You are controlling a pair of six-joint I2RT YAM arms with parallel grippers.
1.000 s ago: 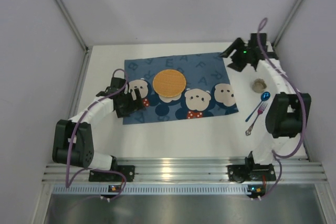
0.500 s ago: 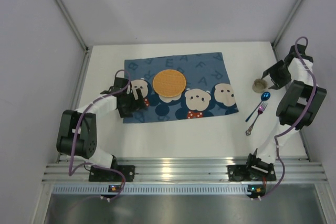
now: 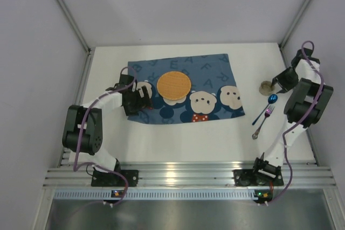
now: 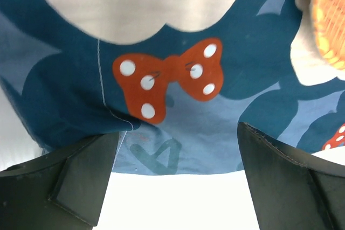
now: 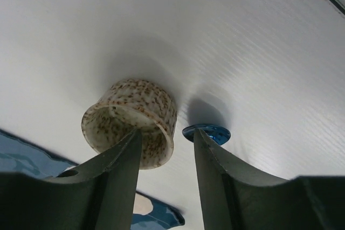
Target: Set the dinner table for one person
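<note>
The dinner table (image 3: 188,138) is the white tabletop. A blue bear-patterned placemat (image 3: 210,82) lies on it with an orange round plate (image 3: 174,85) on top. My left gripper (image 3: 137,99) is open low over the mat's left near edge; in the left wrist view (image 4: 178,133) the mat's edge (image 4: 178,149) and bare table show between the fingers. A speckled cup (image 3: 266,86) stands right of the mat. My right gripper (image 3: 280,81) is open beside it; in the right wrist view (image 5: 166,133) the jaws straddle the cup's (image 5: 129,119) near wall.
A blue spoon (image 3: 272,99) and a fork (image 3: 264,119) lie side by side just near of the cup. The spoon's bowl (image 5: 206,133) sits close to my right finger. Grey walls enclose the table on three sides.
My right arm swung from the far back corner to the right side of the cup and closed in on it. My left gripper shifted slightly along the mat's left edge.
</note>
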